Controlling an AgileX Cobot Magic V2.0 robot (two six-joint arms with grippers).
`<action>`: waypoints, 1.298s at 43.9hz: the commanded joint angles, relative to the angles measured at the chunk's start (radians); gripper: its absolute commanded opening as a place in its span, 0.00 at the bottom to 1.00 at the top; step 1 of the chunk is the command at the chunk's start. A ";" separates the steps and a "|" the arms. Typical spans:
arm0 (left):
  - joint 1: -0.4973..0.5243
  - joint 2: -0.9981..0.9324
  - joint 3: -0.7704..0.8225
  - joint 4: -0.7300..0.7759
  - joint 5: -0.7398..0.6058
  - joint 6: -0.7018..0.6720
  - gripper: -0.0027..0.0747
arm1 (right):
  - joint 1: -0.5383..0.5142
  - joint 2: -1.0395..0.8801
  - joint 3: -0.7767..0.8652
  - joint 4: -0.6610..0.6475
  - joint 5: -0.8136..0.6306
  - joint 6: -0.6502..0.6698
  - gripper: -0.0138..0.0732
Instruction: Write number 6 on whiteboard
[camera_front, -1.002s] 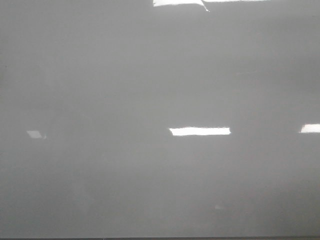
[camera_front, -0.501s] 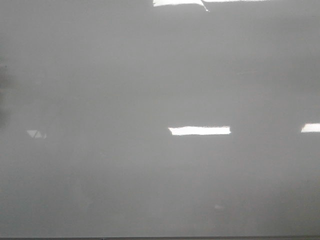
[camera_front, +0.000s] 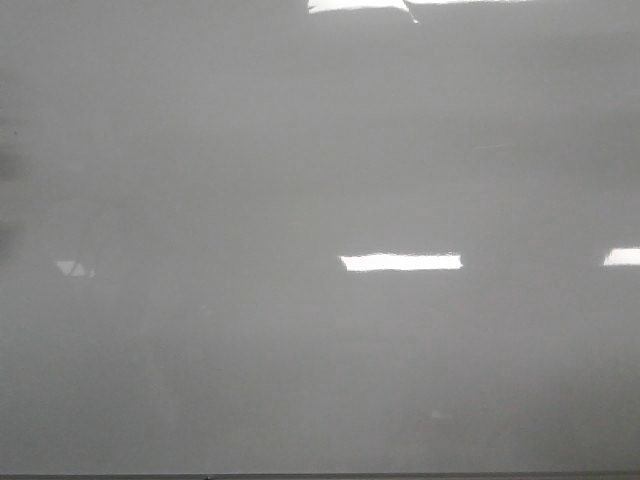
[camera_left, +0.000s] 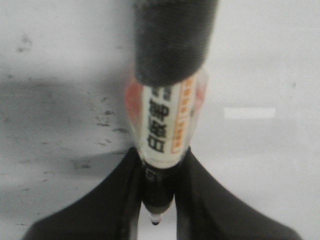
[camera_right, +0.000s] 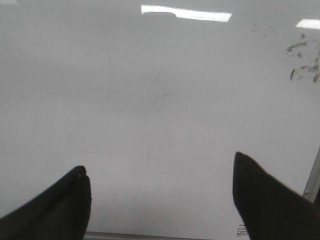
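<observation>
Between your left end effector (camera_left: 156, 172) fingers sits a marker (camera_left: 167, 112), clamped tight, label in Chinese characters. Right end effector (camera_right: 162, 192) spread wide over the whiteboard (camera_front: 300, 150); can't spot any 6.

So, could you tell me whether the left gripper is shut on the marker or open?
Shut: the left gripper has both black fingers pressed against the white-labelled, black-capped marker.

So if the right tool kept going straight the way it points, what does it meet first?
Probably the bare whiteboard: the right tool is open and empty, with nothing between its fingers and the board. Depth is unclear.
</observation>
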 joint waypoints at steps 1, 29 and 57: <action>-0.006 -0.041 -0.029 -0.006 -0.062 -0.003 0.01 | 0.001 0.006 -0.032 -0.001 -0.066 -0.009 0.85; -0.212 -0.207 -0.377 -0.034 0.754 0.363 0.01 | 0.041 0.242 -0.292 0.121 0.238 -0.091 0.84; -0.810 0.003 -0.468 -0.032 0.772 0.585 0.01 | 0.405 0.489 -0.364 0.293 0.346 -0.528 0.84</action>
